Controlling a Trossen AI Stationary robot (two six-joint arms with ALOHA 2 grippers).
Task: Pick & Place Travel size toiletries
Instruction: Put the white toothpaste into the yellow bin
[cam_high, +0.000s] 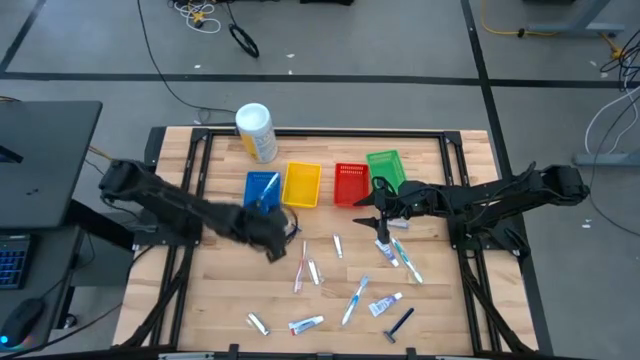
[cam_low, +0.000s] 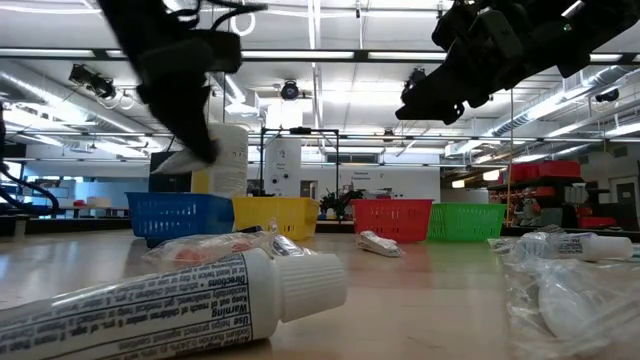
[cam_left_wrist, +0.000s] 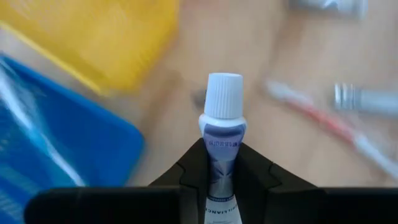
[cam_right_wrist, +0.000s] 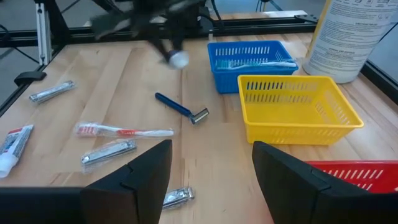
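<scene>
— Since you're logging, what's held right now?

— Item one: left claw, closed on a toothpaste tube, white cap forward. On the high view I have that claw above the surface, just in front of the blue basket and the yellow basket. Step, as I judge it: carrying the tube to a basket.

— And the right?

— Item two: right claw, fingers partly open, holding nothing. It hangs near the red basket and green basket.

— What's already binned?

— Blue basket holds what looks like a toothbrush. Loose on the surface: a blue razor, a red-and-white toothbrush, metal clippers, more tubes toward the front edge.

— Next move?

— My call: bring the left claw over a basket's opening, lower the tube inside the rim, then release. Which basket, I cannot tell.
</scene>
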